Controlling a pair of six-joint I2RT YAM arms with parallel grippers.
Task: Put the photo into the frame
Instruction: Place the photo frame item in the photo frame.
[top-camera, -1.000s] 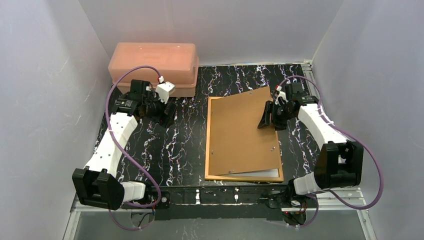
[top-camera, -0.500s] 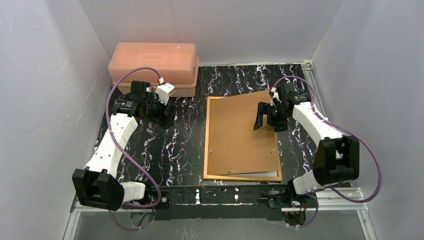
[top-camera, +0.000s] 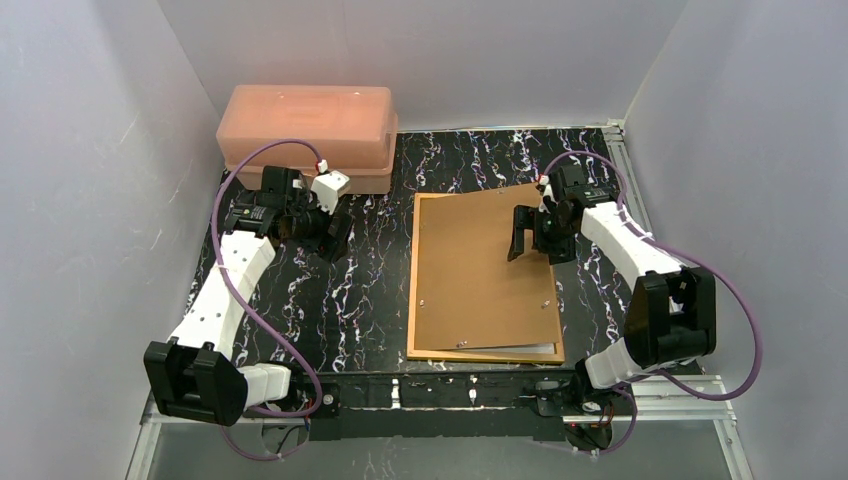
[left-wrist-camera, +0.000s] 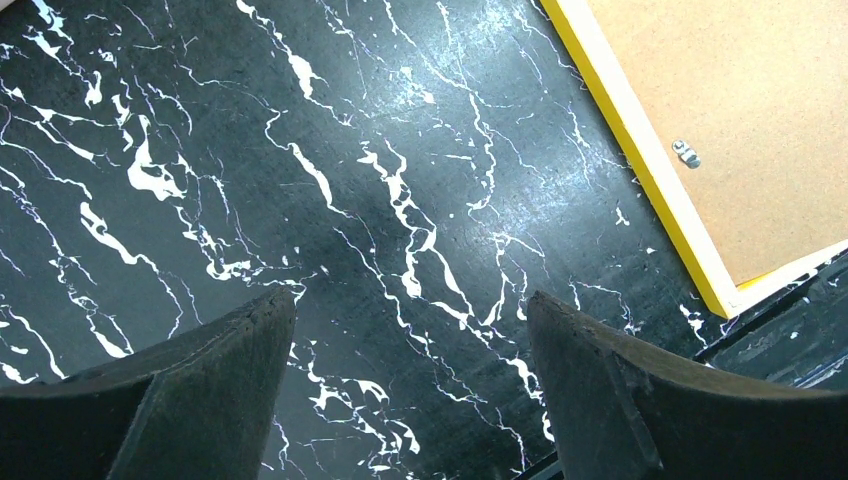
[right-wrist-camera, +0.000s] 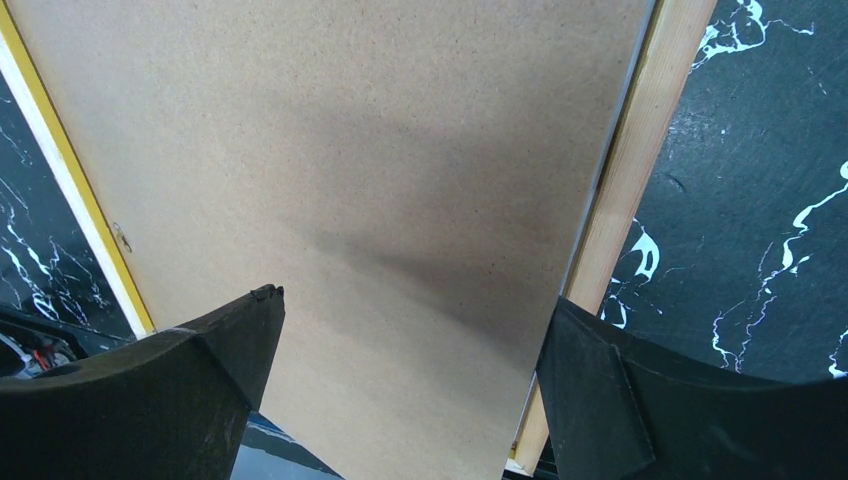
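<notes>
Apparently the photo is already in place and the job is at the closing-up stage: the thin rectangular frame (top-camera: 414, 285), bright yellow on its front and orange-brown wood at its back edge, lies face down at the middle right of the black, white-veined table (top-camera: 370, 290). A flat brown fibreboard backing board (top-camera: 480, 270) rests on top of it, twisted so that its far right corner overhangs the rim. A white sliver at the near edge, under the board, is most likely the paper photo (top-camera: 528, 348); its printed side cannot be seen. The right gripper (top-camera: 530, 245) hovers over the far right part of the board, fingers spread and holding nothing. The left gripper (top-camera: 335, 235) hangs over bare table to the left, near the pink plastic box (top-camera: 305, 115) at the far left, likewise spread and empty. I judge that the next move calls for the right fingers to come down on the board and turn it square into the recess without dragging the paper beneath. A small metal tab (left-wrist-camera: 685, 152) shows on the board. No brand, label or writing can be read anywhere.
</notes>
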